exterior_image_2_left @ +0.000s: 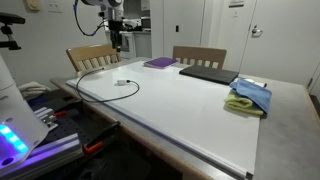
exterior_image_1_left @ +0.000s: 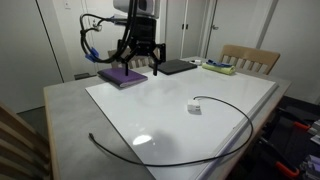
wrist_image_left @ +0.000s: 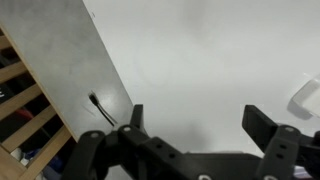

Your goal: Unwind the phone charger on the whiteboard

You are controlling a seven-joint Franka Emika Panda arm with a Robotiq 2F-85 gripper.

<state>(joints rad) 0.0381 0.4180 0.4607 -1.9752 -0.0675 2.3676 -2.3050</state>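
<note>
The phone charger is a long thin black cable [exterior_image_1_left: 236,112] lying in a wide open curve on the glossy whiteboard [exterior_image_1_left: 150,105], with its small white-grey plug block [exterior_image_1_left: 194,108] near the board's middle. It also shows in an exterior view as the cable [exterior_image_2_left: 98,98], the plug [exterior_image_2_left: 123,82] and the whiteboard [exterior_image_2_left: 190,105]. My gripper [exterior_image_1_left: 139,68] hangs open and empty a little above the board's far side, also seen in an exterior view [exterior_image_2_left: 117,45]. In the wrist view the open jaws [wrist_image_left: 196,122] look down on the whiteboard [wrist_image_left: 200,50]; the cable's end [wrist_image_left: 100,108] and the plug [wrist_image_left: 305,98] show at the edges.
A purple book [exterior_image_1_left: 122,76] and a dark laptop [exterior_image_1_left: 178,67] lie at the board's far edge. A green and blue cloth [exterior_image_2_left: 248,96] lies on one side. Wooden chairs [exterior_image_2_left: 92,57] stand around the grey table [exterior_image_1_left: 70,125].
</note>
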